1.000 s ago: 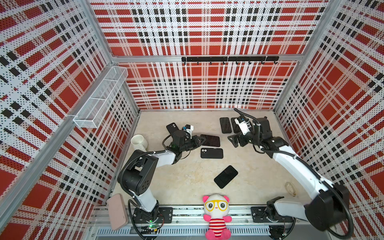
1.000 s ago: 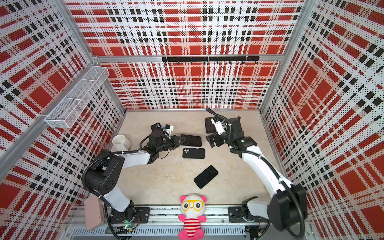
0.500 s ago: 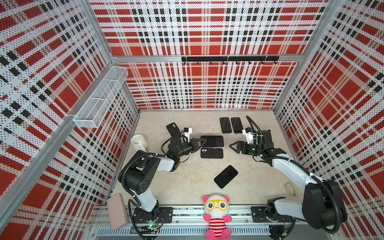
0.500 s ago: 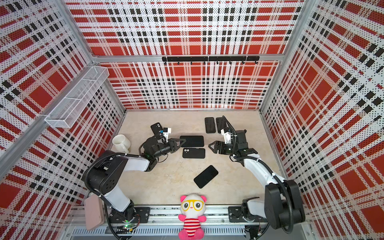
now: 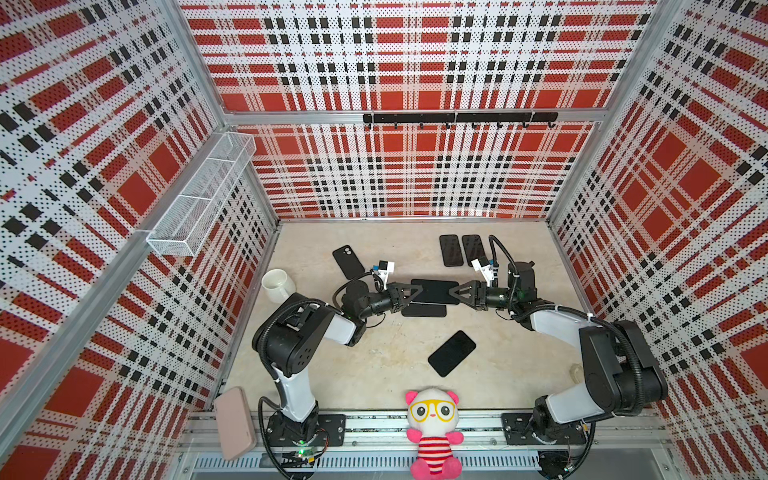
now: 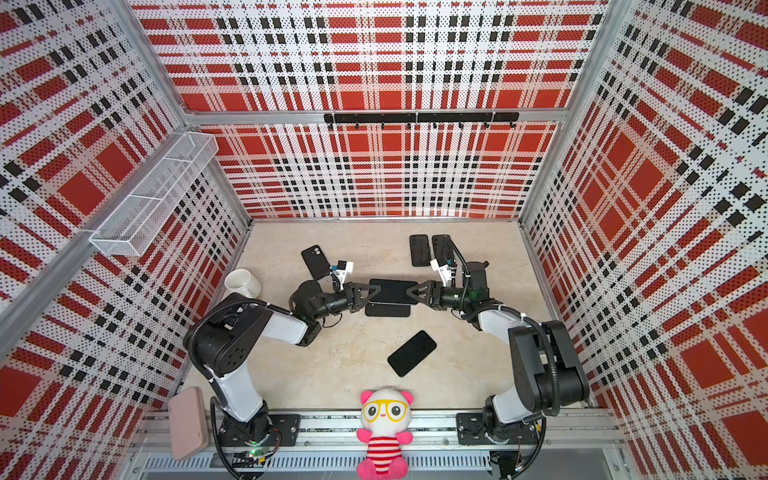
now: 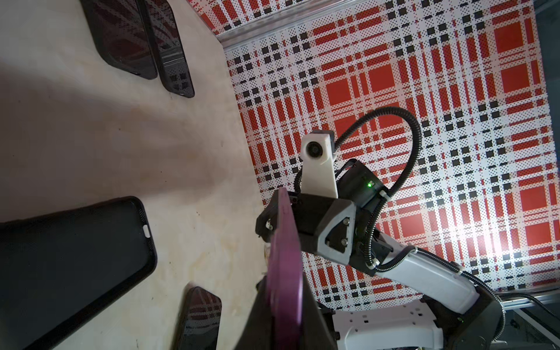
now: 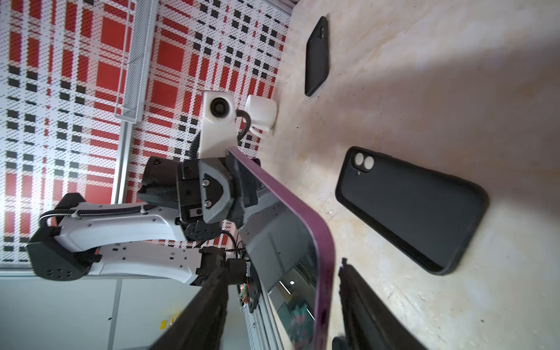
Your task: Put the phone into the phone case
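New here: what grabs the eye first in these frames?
A phone raised mid-table: left jaws clamp one end, right jaws straddle the other, an empty black case lying close by. Then the red plaid walls all round and the pink plush panda at the front rail.

The left arm (image 5: 291, 386) and right arm (image 5: 557, 322) wore glossy white shells over black joints. Behind the right claw (image 5: 453, 293), a grey triangular plate (image 7: 336, 233) with silver screws (image 7: 345, 222) sat on the black housing (image 7: 309, 218), beside a white plastic camera mount (image 7: 318, 163), a looped black ribbed cable (image 7: 391, 110) and a small green light (image 7: 369, 184).
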Controlling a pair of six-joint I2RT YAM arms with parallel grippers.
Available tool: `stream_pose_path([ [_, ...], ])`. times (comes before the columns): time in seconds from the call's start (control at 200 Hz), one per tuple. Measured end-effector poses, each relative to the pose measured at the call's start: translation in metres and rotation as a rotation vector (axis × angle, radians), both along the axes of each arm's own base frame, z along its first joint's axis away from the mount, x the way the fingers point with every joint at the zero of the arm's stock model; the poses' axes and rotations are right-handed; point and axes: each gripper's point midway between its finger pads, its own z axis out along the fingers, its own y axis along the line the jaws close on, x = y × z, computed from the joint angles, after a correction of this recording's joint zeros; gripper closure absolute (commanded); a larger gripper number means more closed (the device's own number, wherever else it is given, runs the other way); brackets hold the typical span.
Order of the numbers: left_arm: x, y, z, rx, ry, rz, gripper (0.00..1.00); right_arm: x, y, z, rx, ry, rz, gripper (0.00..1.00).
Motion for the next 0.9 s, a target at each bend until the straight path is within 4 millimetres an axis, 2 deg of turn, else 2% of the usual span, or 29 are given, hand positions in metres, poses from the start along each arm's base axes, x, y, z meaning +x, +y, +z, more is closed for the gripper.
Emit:
stream_pose_path([
  [0.245,0.004,-0.004,0.005,-0.017,-0.014,-0.016,1.0,-0.006,0.003,0.004,0.035,-0.001,0.044,0.52],
  [0.516,0.003,-0.008,-0.002,-0.016,-0.014,-0.043,1.0,-0.013,0.003,-0.006,0.009,0.029,0.066,0.64],
  [0.762,0.003,-0.01,-0.003,-0.021,-0.026,-0.058,1.0,-0.011,-0.002,-0.006,0.003,0.032,0.059,0.64],
  [0.897,0.002,-0.013,0.003,-0.029,-0.045,-0.073,1.0,-0.01,-0.007,0.006,0.028,0.01,0.054,0.62],
])
